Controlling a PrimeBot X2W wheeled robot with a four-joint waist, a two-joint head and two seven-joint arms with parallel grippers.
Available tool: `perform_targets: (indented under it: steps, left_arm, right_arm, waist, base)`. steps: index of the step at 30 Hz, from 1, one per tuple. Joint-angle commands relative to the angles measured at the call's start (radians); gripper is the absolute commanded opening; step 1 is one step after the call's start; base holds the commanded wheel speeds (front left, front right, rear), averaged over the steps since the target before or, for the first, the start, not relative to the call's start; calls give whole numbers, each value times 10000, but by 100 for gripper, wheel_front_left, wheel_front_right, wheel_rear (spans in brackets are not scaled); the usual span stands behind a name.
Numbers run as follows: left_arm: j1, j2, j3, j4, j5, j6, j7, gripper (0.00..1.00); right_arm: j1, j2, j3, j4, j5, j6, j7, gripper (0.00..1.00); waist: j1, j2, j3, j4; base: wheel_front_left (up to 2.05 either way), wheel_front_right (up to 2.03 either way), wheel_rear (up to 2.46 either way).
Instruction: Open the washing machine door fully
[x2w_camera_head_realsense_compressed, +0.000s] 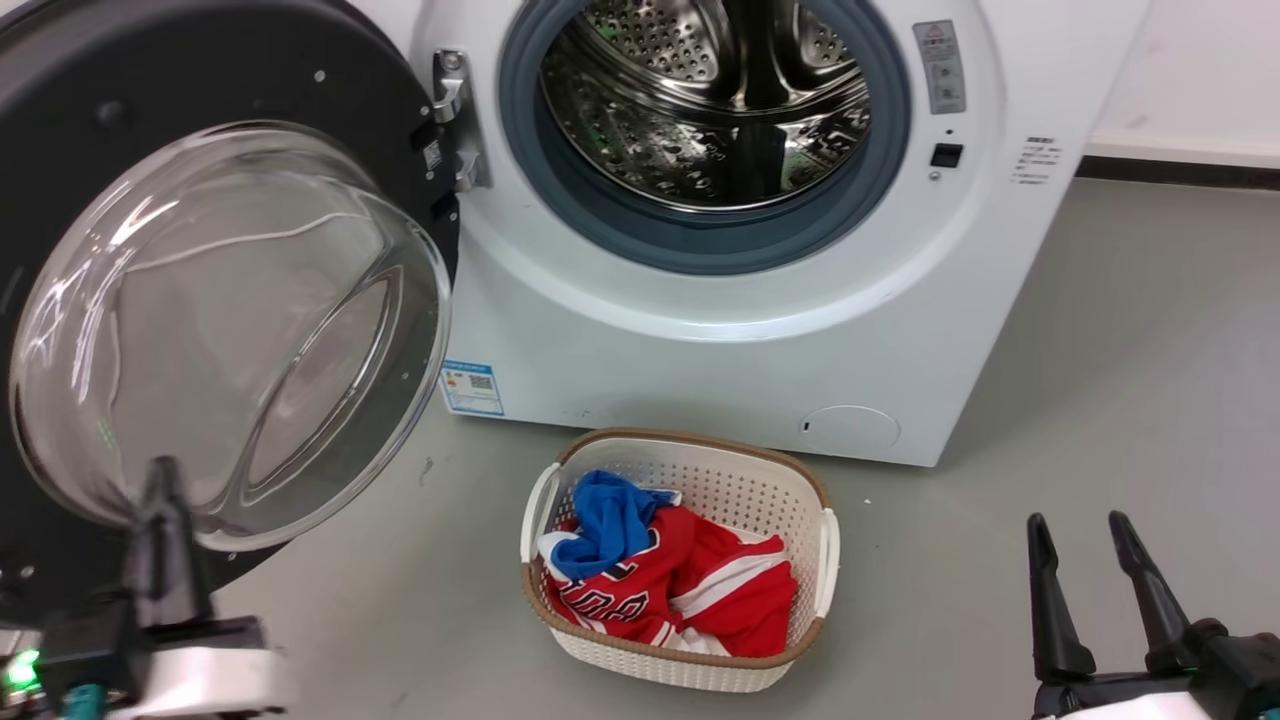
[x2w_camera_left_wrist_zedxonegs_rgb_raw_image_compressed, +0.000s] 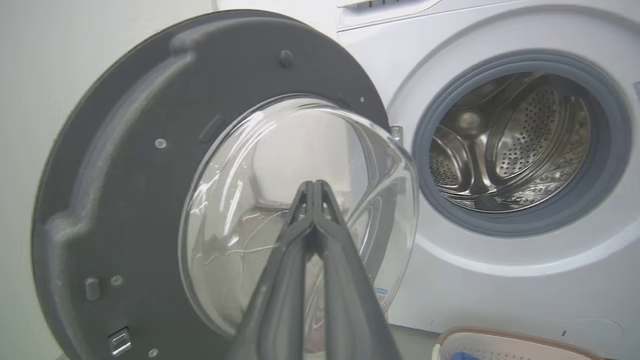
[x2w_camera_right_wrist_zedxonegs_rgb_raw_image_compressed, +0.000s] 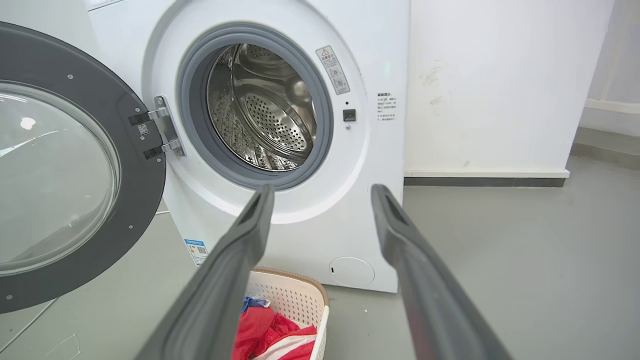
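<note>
The washing machine door (x2w_camera_head_realsense_compressed: 225, 310) hangs swung wide off the washer's (x2w_camera_head_realsense_compressed: 750, 350) left side. I judge it stiff, weighty and slick on the glass, so the black rim (x2w_camera_left_wrist_zedxonegs_rgb_raw_image_compressed: 125, 150) is where to push. My left claw (x2w_camera_left_wrist_zedxonegs_rgb_raw_image_compressed: 315, 187), fingers (x2w_camera_left_wrist_zedxonegs_rgb_raw_image_compressed: 285, 265) pressed together, points at the bowl (x2w_camera_left_wrist_zedxonegs_rgb_raw_image_compressed: 250, 160), contact unclear, while my right claw (x2w_camera_head_realsense_compressed: 1078, 520) sits spread and empty, well out from the washer's right corner.

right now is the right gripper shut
No, the right gripper has its two fingers spread wide apart, with the washer showing between them.
</note>
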Motion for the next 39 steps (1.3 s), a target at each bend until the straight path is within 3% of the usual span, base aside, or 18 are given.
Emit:
perform_targets:
  steps: [1, 13, 20, 21, 22, 39]
  left_arm:
    - [196, -30, -302, -105, 1, -12, 26, 0]
    - [600, -142, -2416, 275, -266, 95, 26, 0]
    - [741, -155, -2796, 681, -526, 478, 26, 0]
    - [730, -152, -2754, 688, -587, 563, 26, 45]
    - [722, -153, -2753, 708, -618, 601, 26, 100]
    - [742, -159, -2737, 1180, -931, 851, 26, 100]
  right_arm:
    - [73, 15, 22, -89, 17, -2, -17, 100]
    - [319, 15, 2, -276, -20, -2, -16, 100]
    - [452, 16, -10, -240, 18, -2, -16, 100]
    - [459, 16, 8, -228, 19, -2, -16, 100]
    - [471, 16, 22, -213, 22, -2, -16, 100]
    - [545, 16, -8, -80, 191, -2, -16, 100]
  waist:
    - [2, -1, -97, -169]
    - [2, -1, -307, -1032]
    - [2, -1, -327, -1512]
    - [2, -1, -327, -1556]
    - [2, -1, -323, -1591]
    - [2, -1, -249, -1506]
  base:
    - [0, 0, 0]
    - [0, 0, 0]
    - [0, 0, 0]
    - [0, 0, 0]
    - [0, 0, 0]
    - [0, 0, 0]
